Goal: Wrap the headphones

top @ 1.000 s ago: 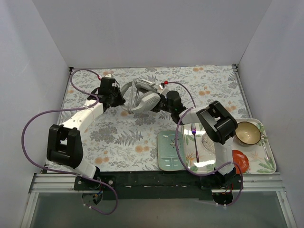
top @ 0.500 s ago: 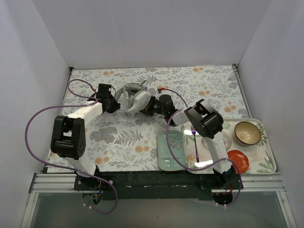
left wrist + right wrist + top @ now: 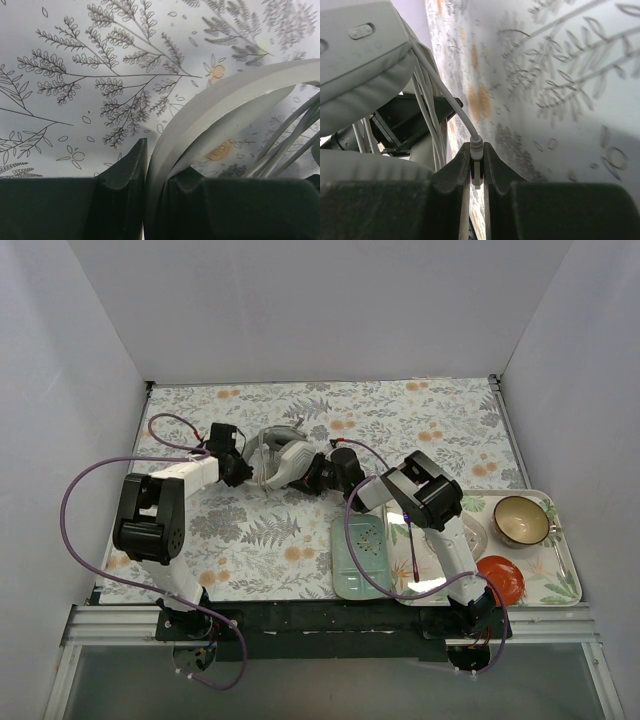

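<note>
The white-and-grey headphones [image 3: 281, 457] sit at mid-table on the floral cloth between my two grippers. My left gripper [image 3: 241, 469] is shut on the wide white headband [image 3: 200, 117] at the headphones' left side. My right gripper [image 3: 318, 476] is at their right side, shut on the cord's small plug [image 3: 476, 160]. The thin grey cord [image 3: 442, 95] runs from the plug up past an ear cup [image 3: 360, 60], and several strands of it lie along the headphones [image 3: 292, 140].
A light green tray [image 3: 360, 555] lies near the front, right of centre. A floral tray [image 3: 553, 585] at the right holds a fork [image 3: 411, 540], a beige bowl [image 3: 522, 519] and a red dish [image 3: 503, 578]. Purple robot cables [image 3: 85, 490] loop beside both arms.
Both grippers and the headphones have moved left and toward the front of the table. The right arm has folded closer to the headphones. Both grips have held.
</note>
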